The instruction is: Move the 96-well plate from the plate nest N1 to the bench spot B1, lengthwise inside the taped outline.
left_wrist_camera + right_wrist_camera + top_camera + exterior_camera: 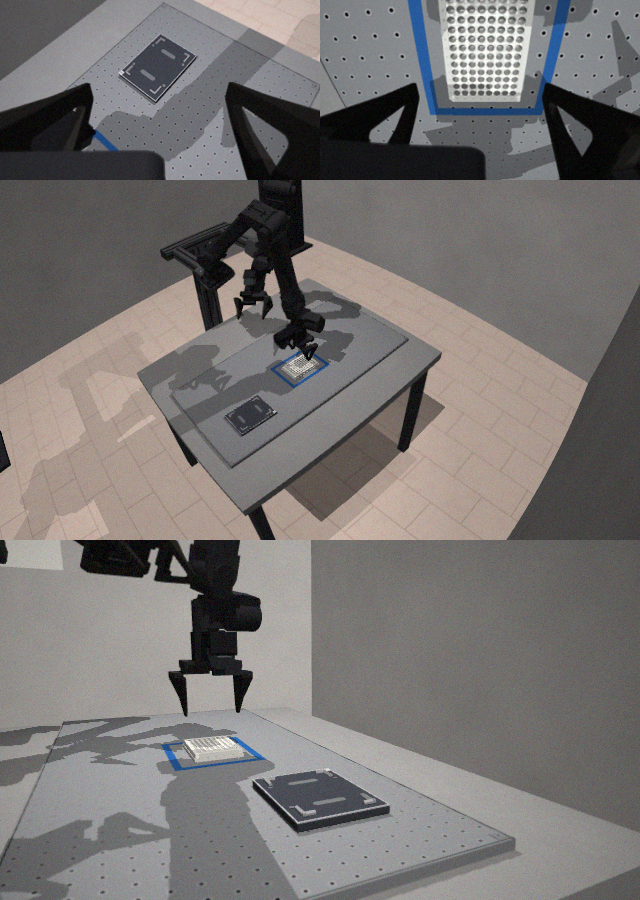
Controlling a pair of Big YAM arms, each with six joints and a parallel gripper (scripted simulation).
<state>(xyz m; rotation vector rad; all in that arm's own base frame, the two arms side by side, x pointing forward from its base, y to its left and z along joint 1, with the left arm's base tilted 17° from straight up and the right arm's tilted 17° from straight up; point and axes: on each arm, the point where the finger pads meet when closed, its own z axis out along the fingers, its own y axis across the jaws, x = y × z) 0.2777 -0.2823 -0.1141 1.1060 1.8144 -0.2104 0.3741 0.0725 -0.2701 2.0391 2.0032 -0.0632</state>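
The white 96-well plate (300,368) (212,750) (485,52) lies flat inside the blue taped outline (311,375) (220,764) (485,112) (105,141), its long sides along the outline's long sides. Its far end is cut off in the right wrist view. The dark plate nest (250,415) (305,795) (157,66) is empty, with light corner brackets. My right gripper (212,713) (480,90) is open and empty above the plate, clear of it. My left gripper (252,317) (159,90) is open and empty, high above the board's arm side.
The perforated grey board (365,340) (400,850) (213,161) carries the nest and the outline. It lies on a grey table (320,425). My two arms stand close together at the back in the top view. Their shadows fall across the board.
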